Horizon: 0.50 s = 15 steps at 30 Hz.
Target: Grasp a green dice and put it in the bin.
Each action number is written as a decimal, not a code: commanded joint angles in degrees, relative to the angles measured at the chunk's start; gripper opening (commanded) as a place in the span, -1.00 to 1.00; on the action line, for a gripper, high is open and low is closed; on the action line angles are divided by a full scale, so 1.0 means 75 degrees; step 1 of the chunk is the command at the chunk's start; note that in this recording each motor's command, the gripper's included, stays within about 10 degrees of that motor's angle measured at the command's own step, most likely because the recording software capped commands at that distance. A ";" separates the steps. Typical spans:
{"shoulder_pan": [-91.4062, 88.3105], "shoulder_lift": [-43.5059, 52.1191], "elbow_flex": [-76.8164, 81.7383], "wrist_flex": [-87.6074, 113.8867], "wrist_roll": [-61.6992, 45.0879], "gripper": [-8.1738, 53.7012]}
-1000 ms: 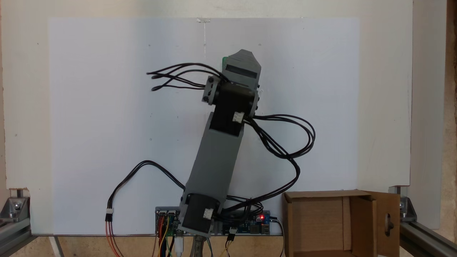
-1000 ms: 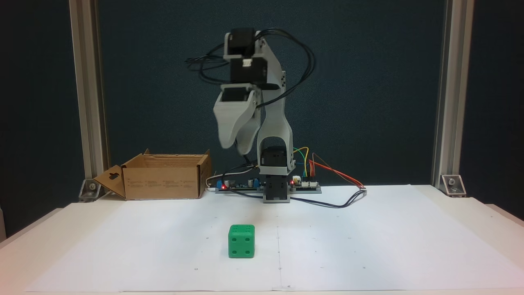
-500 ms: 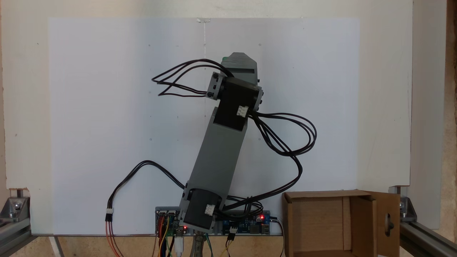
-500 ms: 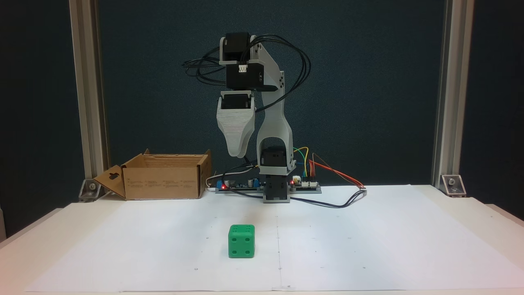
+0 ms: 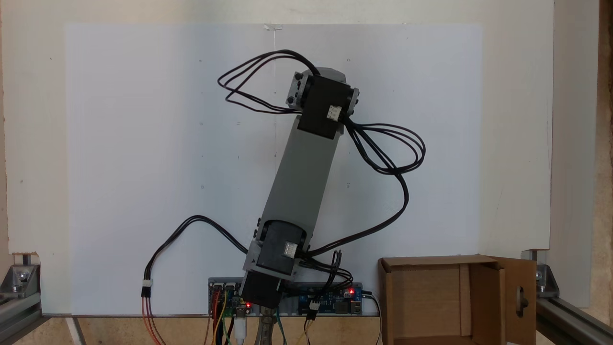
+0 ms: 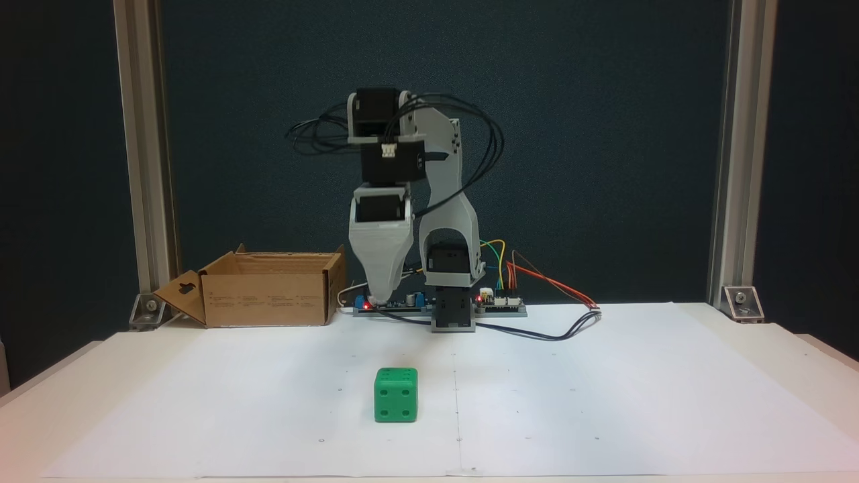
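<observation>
A: What sits nearest in the front-on fixed view?

B: The green dice (image 6: 396,394), alone on the white paper sheet (image 6: 570,396) that covers the surface (image 6: 792,362). Its facing side shows four pips. Nothing stands between it and the arm.

A: And behind it?

B: The gripper (image 6: 380,299) hangs point-down above the paper, well back from the dice and off to its left, clear of it. The fingers (image 6: 381,268) line up one behind the other, so I cannot tell whether they are apart or together.

A: Farther back?

B: The arm's base (image 6: 453,315) with circuit boards (image 6: 500,303) beside it, red lights on, and coloured wires (image 6: 537,278) trailing right. Black cables (image 6: 483,154) loop round the upper arm.

A: The bin?

B: The bin (image 6: 268,292) stands at the back left, near the base, flaps upright, one flap with a cut-out folded outward. In the fixed view from above it sits at the lower right (image 5: 431,302), and the arm (image 5: 301,187) leans over the sheet, covering the dice.
</observation>
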 commanded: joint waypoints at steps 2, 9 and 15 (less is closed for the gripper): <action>-0.0047 -0.0117 -0.0469 0.0363 -0.0012 0.72; -0.0117 -0.0234 -0.0668 0.0152 0.0328 0.70; -0.0187 -0.0516 -0.1137 0.0105 0.0715 0.69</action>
